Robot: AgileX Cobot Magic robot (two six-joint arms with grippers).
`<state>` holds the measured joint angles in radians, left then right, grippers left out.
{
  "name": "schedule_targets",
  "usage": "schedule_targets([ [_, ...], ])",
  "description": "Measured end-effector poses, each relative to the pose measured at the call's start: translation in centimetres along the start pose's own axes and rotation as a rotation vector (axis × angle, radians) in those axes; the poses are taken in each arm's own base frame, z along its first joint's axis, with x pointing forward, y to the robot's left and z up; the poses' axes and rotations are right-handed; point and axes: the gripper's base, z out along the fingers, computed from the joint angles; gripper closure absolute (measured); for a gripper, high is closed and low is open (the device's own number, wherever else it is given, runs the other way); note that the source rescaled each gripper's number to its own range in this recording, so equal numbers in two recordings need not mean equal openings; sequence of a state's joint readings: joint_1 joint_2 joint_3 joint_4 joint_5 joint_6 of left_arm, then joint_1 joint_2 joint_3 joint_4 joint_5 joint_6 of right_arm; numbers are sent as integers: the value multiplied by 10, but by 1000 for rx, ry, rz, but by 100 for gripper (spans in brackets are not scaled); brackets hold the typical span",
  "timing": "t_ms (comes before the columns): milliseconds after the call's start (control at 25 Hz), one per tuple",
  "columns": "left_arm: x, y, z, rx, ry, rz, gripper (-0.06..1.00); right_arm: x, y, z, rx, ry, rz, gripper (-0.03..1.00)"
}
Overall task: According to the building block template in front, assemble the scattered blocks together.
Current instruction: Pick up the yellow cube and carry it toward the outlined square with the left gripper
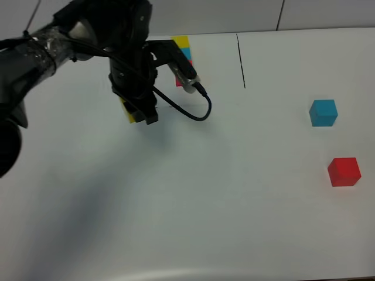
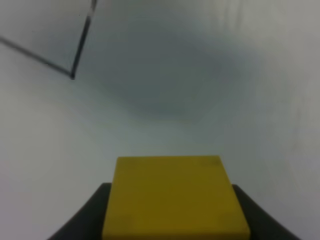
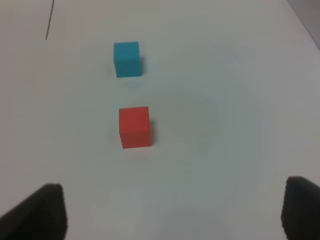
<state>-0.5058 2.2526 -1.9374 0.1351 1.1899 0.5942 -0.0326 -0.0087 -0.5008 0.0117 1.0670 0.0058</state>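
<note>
Our left gripper grips the yellow cube; blue cube and red cube sit nearer our empty, spread right gripper.

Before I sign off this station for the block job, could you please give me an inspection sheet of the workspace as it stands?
Surface: white table with a drawn black line.
Job's things: template at the far edge, partly hidden by the left arm; yellow block in the left pincer; cyan block and red block apart on the right.
Clutter: nothing seen.
Grippers: left pincer shut on the yellow block; right pincer open, empty.
Cables: black cable looping off the left arm.
Surroundings: pale wall behind the table.
</note>
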Motion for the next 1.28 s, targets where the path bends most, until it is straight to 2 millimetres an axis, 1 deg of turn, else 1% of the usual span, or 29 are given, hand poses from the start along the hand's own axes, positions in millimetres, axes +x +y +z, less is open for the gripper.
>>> schedule_targets([
  [160, -31, -11, 10, 48, -84, 108, 94, 0, 0, 0, 0, 0, 0, 22],
  [240, -42, -19, 16, 53, -95, 171, 94, 0, 0, 0, 0, 0, 0, 22],
  [360, -52, -27, 26, 58, -95, 242, 94, 0, 0, 0, 0, 0, 0, 22],
  [480, -55, -29, 37, 70, -91, 283, 94, 0, 0, 0, 0, 0, 0, 22],
  [760, -55, -32, 55, 88, -67, 400, 94, 0, 0, 0, 0, 0, 0, 22],
  [1120, -56, -35, 74, 105, -61, 432, 94, 0, 0, 0, 0, 0, 0, 22],
  [1280, -57, -36, 76, 112, -71, 428, 94, 0, 0, 0, 0, 0, 0, 22],
])
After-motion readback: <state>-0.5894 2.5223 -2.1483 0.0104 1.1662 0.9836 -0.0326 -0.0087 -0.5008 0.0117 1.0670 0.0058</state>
